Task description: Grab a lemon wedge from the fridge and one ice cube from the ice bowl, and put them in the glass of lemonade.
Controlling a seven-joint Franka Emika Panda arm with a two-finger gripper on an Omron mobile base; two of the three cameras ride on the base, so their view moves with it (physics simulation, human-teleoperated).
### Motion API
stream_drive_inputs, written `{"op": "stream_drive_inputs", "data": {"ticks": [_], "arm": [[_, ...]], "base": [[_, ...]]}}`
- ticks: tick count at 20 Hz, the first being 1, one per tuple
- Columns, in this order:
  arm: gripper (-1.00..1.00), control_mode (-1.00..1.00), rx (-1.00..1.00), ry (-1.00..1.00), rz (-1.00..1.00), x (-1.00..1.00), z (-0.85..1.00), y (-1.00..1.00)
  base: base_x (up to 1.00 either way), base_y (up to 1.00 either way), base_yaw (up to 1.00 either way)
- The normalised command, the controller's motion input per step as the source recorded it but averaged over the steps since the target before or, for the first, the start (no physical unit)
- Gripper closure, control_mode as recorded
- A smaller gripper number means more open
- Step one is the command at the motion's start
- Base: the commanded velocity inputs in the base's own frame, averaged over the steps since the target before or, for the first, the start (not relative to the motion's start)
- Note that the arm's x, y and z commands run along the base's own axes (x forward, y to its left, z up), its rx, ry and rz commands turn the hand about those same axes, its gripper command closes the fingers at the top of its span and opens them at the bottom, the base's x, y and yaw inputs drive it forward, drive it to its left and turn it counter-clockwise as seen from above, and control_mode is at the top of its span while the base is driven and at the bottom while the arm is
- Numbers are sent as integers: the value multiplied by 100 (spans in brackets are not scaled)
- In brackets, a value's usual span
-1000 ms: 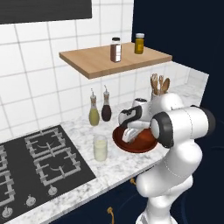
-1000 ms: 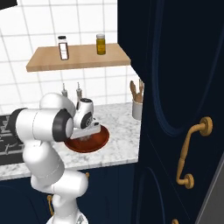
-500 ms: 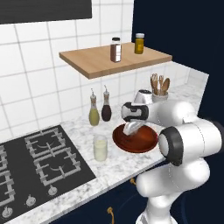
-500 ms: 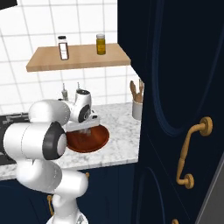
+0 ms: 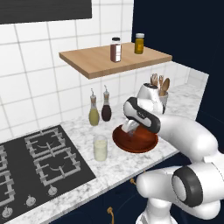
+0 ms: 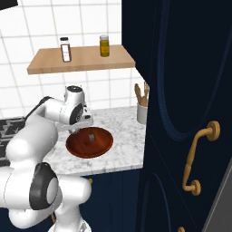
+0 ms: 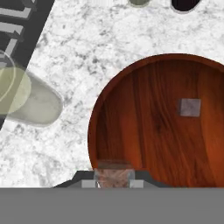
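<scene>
Gripper [image 7: 114,178] lifted from ice bowl [image 7: 144,113]; ice cube [image 7: 114,173] clamped.

A white marbled counter [image 5: 122,164] is observed beside a black hob [image 5: 39,164]. Set directly on it are the ice bowl [image 5: 135,139], the glass of lemonade [image 5: 100,148] just beside it, two slim bottles [image 5: 99,111] near the wall and a grey utensil pot [image 6: 142,113]. Two jars [image 5: 127,46] are carried by a wooden wall shelf [image 5: 94,63].

gripper [image 7: 114,179] closes on an ice cube [image 7: 114,174] and lifts off the ice bowl [image 7: 131,109] toward its rim, elbow swinging out
</scene>
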Motion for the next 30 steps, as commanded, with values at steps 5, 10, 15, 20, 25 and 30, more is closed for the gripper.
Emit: {"op": "stream_drive_inputs", "data": {"ticks": [5,10,15,20,25,30], "arm": [[100,-100,0,0,1,-24,89,98],[100,-100,-6,9,0,0,40,84],[100,-100,-1,7,0,0,-19,7],[100,-100,-1,5,0,14,-11,2],[100,-100,-1,5,0,18,-4,0],[100,-100,0,0,-4,17,0,7]], "base": [[0,0,0],[0,0,0],[0,0,0],[0,0,0],[0,0,0],[0,0,0]]}}
